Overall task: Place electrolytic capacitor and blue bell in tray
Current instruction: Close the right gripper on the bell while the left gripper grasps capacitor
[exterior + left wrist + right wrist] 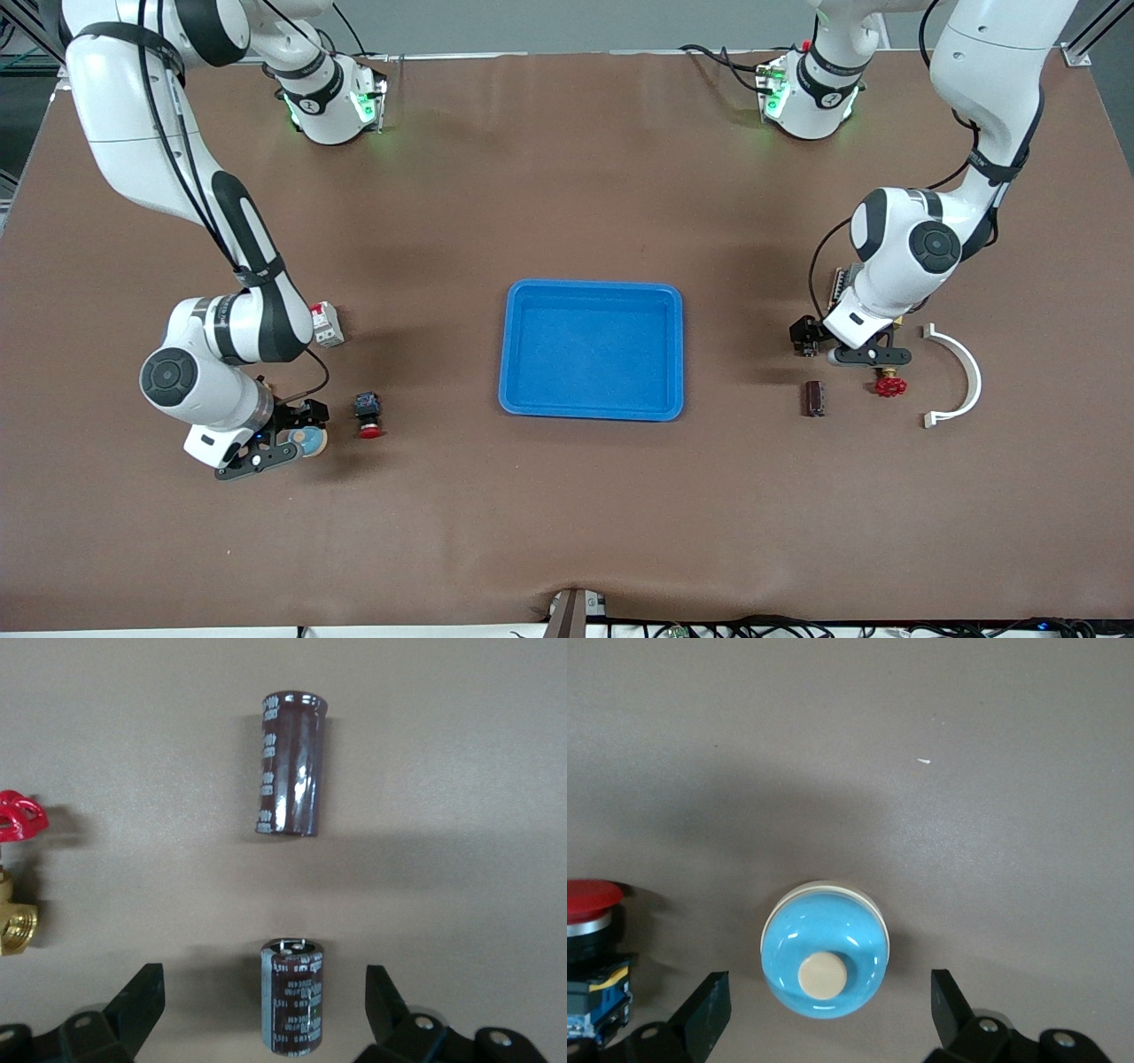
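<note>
The bright-blue tray [592,296] lies at the table's middle and holds nothing. A blue bell [824,961] with a cream button sits on the table between the spread fingers of my right gripper [829,985]; the front view shows the bell [311,439] beside that gripper [266,454]. A dark-brown electrolytic capacitor [292,997] lies between the spread fingers of my left gripper [264,981], untouched. That gripper [868,356] hides this capacitor in the front view. A second, longer capacitor [292,764] lies apart from it [814,398].
A red-capped push button [368,416] [589,930] lies beside the bell. A white-and-red breaker [326,323] lies by the right arm. A red-handled brass valve [890,385] and a white curved clip [961,377] lie beside the left gripper.
</note>
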Robot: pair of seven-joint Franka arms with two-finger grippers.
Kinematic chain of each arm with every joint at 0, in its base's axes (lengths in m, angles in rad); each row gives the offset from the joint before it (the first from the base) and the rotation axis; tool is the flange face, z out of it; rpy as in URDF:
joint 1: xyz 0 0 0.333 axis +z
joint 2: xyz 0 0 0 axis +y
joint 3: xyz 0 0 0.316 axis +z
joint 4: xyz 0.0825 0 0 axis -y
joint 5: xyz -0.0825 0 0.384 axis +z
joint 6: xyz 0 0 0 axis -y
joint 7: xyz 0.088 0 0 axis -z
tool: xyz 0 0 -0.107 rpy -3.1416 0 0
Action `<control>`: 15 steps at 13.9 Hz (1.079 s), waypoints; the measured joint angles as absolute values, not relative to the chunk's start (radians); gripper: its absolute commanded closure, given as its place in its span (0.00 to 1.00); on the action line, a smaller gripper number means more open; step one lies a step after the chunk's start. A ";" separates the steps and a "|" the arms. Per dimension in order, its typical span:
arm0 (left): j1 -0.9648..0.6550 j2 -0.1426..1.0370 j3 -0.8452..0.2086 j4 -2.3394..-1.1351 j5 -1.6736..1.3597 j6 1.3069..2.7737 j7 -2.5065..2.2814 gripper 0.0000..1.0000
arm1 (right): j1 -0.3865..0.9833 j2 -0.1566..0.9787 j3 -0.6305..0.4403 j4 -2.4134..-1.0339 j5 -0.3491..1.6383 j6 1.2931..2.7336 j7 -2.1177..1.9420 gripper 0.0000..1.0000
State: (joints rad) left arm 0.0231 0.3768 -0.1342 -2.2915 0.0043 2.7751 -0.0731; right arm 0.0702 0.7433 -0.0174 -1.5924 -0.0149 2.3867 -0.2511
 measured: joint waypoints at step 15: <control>0.006 0.421 -0.137 -2.292 0.004 2.816 -0.170 1.00 | 0.070 0.786 -0.017 -1.572 -0.015 2.434 -0.251 0.00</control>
